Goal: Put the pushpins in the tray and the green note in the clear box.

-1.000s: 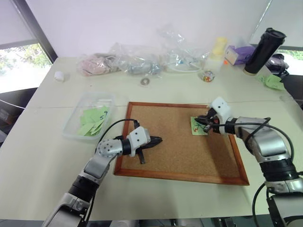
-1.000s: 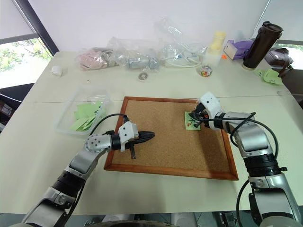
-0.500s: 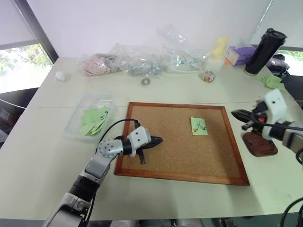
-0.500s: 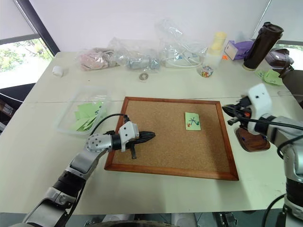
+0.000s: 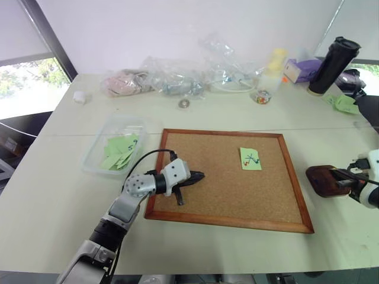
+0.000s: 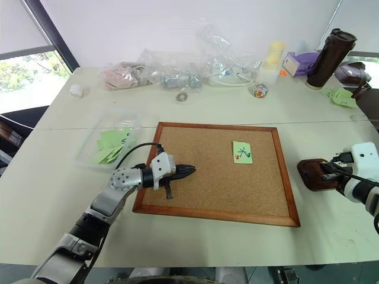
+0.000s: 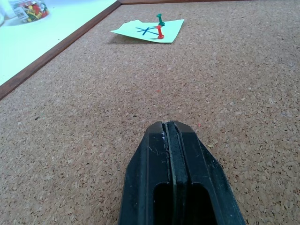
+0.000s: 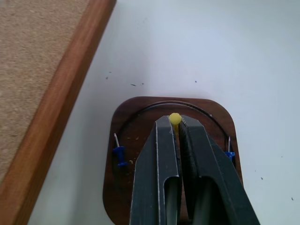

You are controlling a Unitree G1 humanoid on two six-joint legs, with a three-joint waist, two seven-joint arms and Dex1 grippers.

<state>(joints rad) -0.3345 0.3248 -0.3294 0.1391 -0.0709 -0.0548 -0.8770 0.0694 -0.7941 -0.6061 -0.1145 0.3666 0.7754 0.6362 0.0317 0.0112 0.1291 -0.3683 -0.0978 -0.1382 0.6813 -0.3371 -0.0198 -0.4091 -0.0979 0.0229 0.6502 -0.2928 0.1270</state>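
right gripper [image 8: 176, 123] poised over the small dark reddish-brown wooden tray [image 8: 136, 122], fingers pinching a yellow-headed pushpin [image 8: 175, 118]; two blue pushpins [image 8: 119, 155] lie in the tray. tray sits just beside the right edge of the wood-framed cork board [image 5: 225, 177]. light green square note [image 5: 250, 158] lies on the board, a red and a green pin [image 7: 160, 26] stuck in it. left gripper [image 7: 169, 129] pressed together, empty, over the board's left part. clear plastic box [image 5: 95, 164] of green notes lies left of the board.

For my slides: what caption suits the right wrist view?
Right pincer shut on a yellow pushpin above the tray, two blue pins already inside.
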